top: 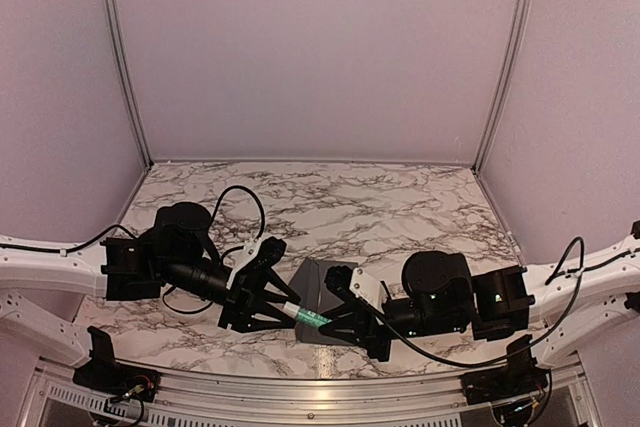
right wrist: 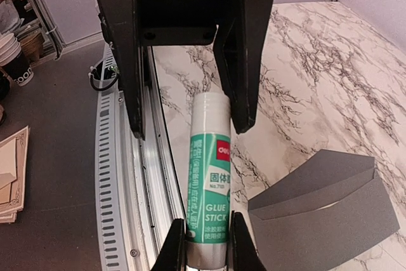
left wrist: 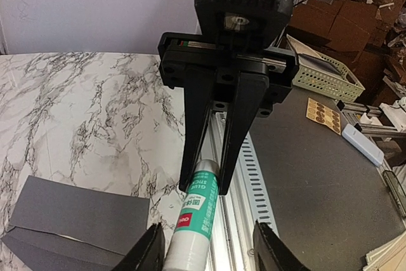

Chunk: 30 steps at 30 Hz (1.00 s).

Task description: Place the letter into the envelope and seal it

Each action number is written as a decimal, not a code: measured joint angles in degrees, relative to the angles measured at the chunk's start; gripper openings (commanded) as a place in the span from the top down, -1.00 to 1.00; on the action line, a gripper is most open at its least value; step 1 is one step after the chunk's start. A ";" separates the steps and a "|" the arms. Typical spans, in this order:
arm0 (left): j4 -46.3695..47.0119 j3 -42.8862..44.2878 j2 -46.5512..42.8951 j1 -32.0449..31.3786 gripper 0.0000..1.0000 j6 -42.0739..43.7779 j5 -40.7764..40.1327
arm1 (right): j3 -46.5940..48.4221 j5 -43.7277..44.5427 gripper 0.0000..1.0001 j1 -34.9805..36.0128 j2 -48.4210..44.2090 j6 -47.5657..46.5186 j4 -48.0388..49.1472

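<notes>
Green-and-white glue stick hangs at the lower centre of the top view, gripped tight at one end by the right gripper. The left gripper straddles the other end, jaws parted, one finger clear, probably to take over the stick. Just behind lies the envelope, flap open for gluing, on the marble table. No letter shows; presumably it is inside.

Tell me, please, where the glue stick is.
Top view, low centre: glue stick held by the right gripper, tip inside the open left gripper, beside the envelope.
</notes>
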 measured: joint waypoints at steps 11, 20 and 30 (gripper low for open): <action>0.39 1.36 2.58 -0.09 0.07 0.17 -0.96 | 0.00 1.44 1.00 -0.02 -0.76 0.17 -0.26; 0.39 1.36 3.08 -0.09 0.41 0.35 -1.73 | 0.00 1.33 1.00 0.00 -1.20 0.37 -0.35; -0.04 2.05 4.46 -0.26 1.00 0.50 -0.52 | -0.35 1.01 -0.07 0.00 -1.49 -0.11 -1.62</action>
